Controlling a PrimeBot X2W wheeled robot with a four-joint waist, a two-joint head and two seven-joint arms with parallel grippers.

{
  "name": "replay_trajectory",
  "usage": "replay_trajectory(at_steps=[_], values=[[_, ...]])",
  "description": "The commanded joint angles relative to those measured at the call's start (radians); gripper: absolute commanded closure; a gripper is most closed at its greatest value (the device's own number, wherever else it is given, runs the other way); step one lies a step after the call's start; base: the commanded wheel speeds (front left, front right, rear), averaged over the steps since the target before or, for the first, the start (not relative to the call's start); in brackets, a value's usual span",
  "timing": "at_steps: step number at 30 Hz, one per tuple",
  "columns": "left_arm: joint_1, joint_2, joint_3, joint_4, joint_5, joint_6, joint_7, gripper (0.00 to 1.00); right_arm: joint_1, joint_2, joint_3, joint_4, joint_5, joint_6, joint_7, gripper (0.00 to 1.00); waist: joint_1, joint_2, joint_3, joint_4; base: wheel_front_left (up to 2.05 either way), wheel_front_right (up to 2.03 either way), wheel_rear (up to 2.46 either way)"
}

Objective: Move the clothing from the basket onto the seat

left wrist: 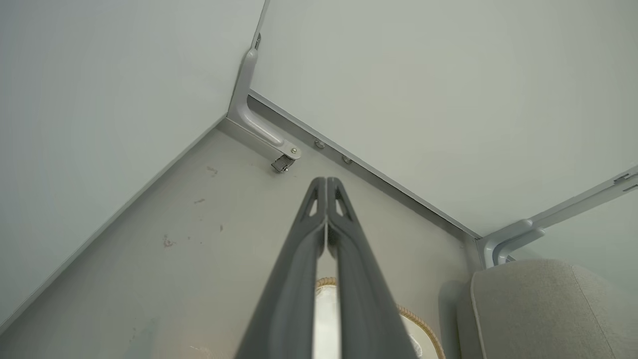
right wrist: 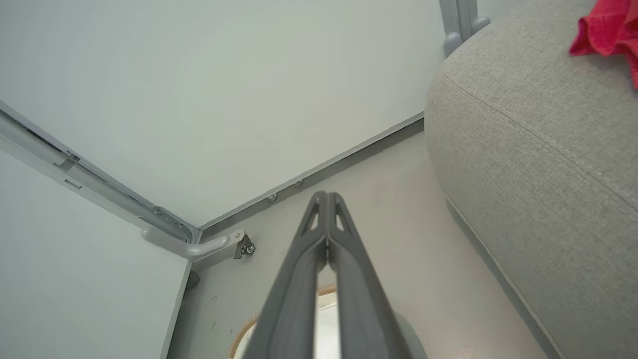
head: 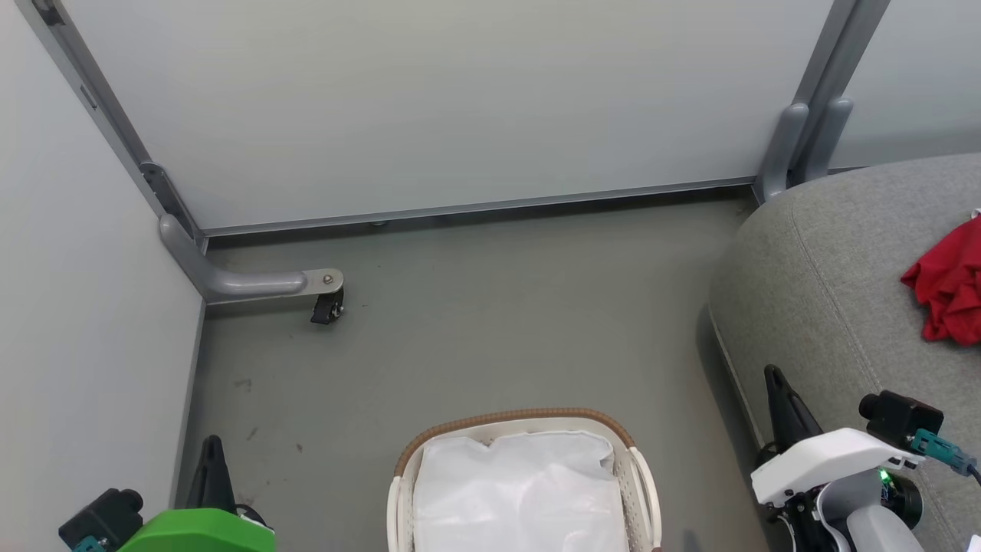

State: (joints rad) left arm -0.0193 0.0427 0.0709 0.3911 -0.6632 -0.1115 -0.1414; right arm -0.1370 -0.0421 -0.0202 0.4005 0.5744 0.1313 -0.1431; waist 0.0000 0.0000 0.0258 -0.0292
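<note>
I see left gripper (left wrist: 326, 180) and right gripper (right wrist: 326, 195) pressed together, empty. The bright red cloth garment (head: 950, 287) lies on the grey fabric seat (head: 828, 291), right of both.

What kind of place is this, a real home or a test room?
Probably a test area staged like a home: pale partition walls standing on a wheeled metal foot, a grey sofa, and a laundry basket on a bare grey floor.

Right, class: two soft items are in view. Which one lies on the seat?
The red clothing, bunched on the grey seat at the right edge of the head view. The white liner sheet lies inside the basket instead.
</note>
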Motion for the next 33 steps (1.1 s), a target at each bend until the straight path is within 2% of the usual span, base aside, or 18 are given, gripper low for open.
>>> replay_trajectory(at_steps=[1,33], values=[[-0.032,0.006,0.007,-0.021,-0.04,-0.004,0.009,1.0,-0.008,-0.006,-0.006,-0.023,0.043,0.0,0.009,1.0,0.0,0.0,0.0,0.0,0.0,0.0,0.0],[-0.061,0.008,0.023,-0.076,-0.428,-0.011,0.114,1.0,0.01,-0.008,-0.045,-0.082,0.467,0.0,0.116,1.0,0.0,0.0,-0.008,0.01,0.0,0.0,0.0]])
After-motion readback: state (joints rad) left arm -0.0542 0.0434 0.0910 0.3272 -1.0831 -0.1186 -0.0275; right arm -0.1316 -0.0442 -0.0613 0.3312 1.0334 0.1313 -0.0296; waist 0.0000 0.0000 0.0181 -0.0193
